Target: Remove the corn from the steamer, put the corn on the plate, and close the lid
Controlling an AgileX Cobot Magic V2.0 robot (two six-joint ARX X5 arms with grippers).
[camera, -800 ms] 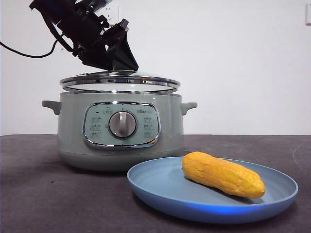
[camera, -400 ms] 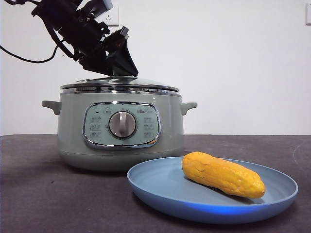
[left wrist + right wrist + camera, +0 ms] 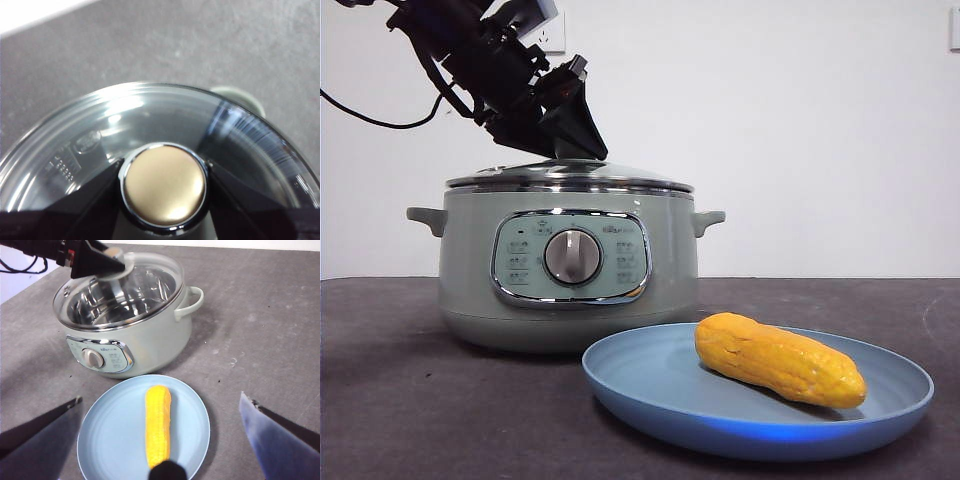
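The corn lies on the light-blue plate in front of the sage-green steamer. The glass lid sits level on the steamer's rim. My left gripper is over the lid's middle. In the left wrist view its jaws press both sides of the lid's knob. My right gripper is open and empty, high above the plate and corn. The right wrist view also shows the steamer, the lid and the left gripper on it.
The dark grey table carries the steamer and plate. A black cable hangs from the left arm at the far left. A white wall stands behind.
The lid has come down from just above the pot and now rests flat on its rim. The left gripper still sits at the knob. Corn and plate have not moved.
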